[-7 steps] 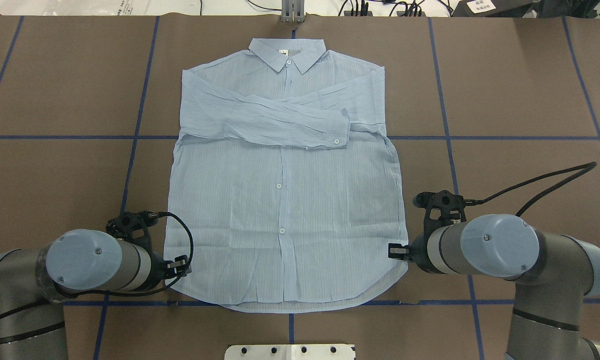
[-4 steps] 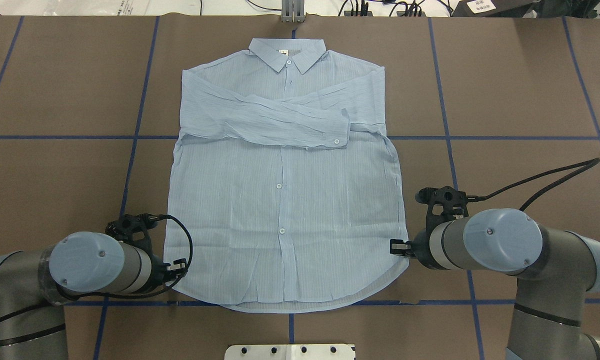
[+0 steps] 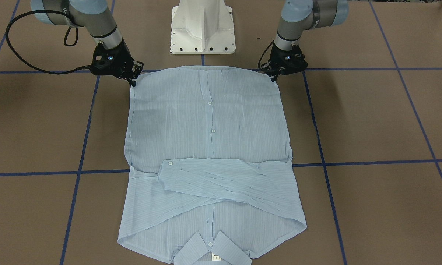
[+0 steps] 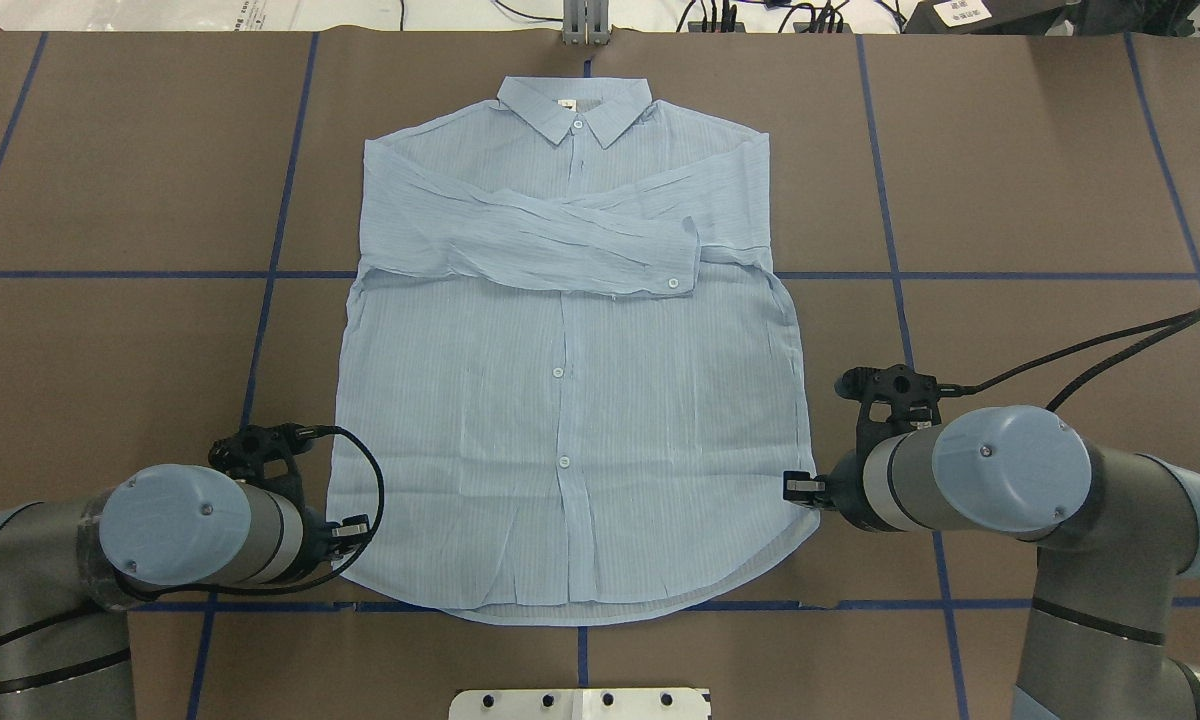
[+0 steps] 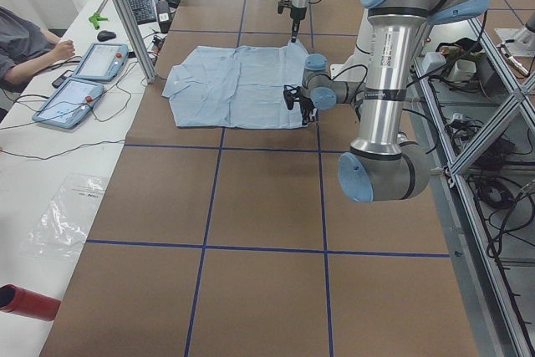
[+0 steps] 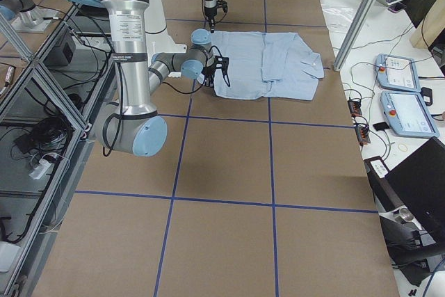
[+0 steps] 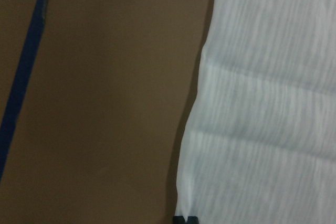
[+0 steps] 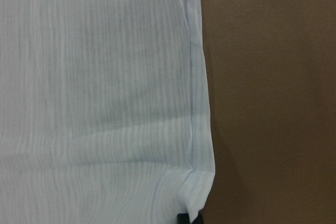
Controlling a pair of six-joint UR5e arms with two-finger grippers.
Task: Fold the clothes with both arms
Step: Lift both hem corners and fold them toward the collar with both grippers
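The light-blue shirt (image 4: 570,400) lies flat and buttoned on the brown table, collar far from the robot, both sleeves folded across the chest (image 3: 224,178). My left gripper (image 4: 355,528) sits low at the shirt's near-left hem corner (image 3: 273,77). In the left wrist view its tips (image 7: 186,219) are pinched together on the fabric edge (image 7: 262,103). My right gripper (image 4: 795,487) is at the near-right hem corner (image 3: 133,81). The right wrist view has cloth (image 8: 94,77) lapping over its closed tips (image 8: 185,217).
The white pedestal base (image 3: 202,25) stands just behind the hem. Blue tape lines (image 4: 260,275) grid the brown table. A side bench holds two tablets (image 5: 84,81), with a person seated there. A red cylinder (image 5: 25,301) lies at that bench's near end.
The left gripper edged slightly toward the robot at the hem corner. The right gripper shifted a little away from the robot along the shirt's side edge. The shirt lies as before.
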